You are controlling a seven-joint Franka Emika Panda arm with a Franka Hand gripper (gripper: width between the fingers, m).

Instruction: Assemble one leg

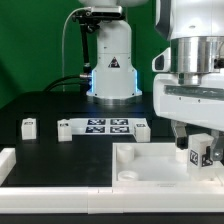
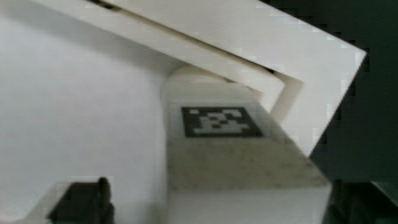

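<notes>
Legs number four: three lie on the black table (image 1: 60, 150), well apart from the fourth leg (image 1: 196, 153). Gripper (image 1: 197, 150) hangs vertically, fingers (image 1: 212, 147) opening wide around that leg above the white panel (image 1: 150, 165).

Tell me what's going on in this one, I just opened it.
A Franka arm is working on a furniture assembly. Its gripper is down at the white panel on the exterior view's right, with a tagged leg between its fingers, at a corner of the panel. The wrist view shows the same leg close up against the panel edge; whether it is seated in a socket cannot be told. Another leg lies loose on the black table, beside the marker board.
</notes>
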